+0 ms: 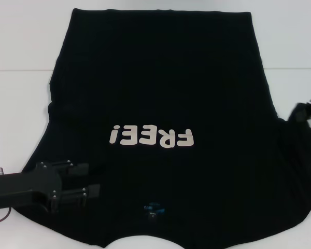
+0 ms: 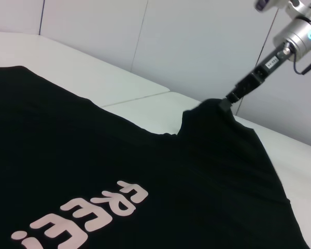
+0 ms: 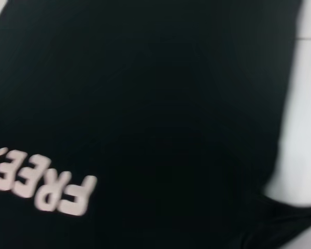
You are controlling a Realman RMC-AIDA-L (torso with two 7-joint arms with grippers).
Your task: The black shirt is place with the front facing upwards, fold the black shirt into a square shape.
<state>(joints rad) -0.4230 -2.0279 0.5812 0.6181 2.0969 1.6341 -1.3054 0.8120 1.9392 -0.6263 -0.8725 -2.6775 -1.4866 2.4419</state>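
Head view: black shirt (image 1: 160,104) spread front-up across the white table (image 1: 20,41), white "FREE!" lettering (image 1: 151,137) mid-chest, blue neck label (image 1: 154,209) at the near edge. Left gripper (image 1: 90,189) over the near left sleeve area, fingers apart. Right gripper (image 1: 307,110) at the shirt's right sleeve, cloth bunched and lifted there; fingers clamped on it.

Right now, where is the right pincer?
In the head view the right pincer is at the far right edge, gripping the black shirt at its right sleeve; the left wrist view shows the cloth lifted there.
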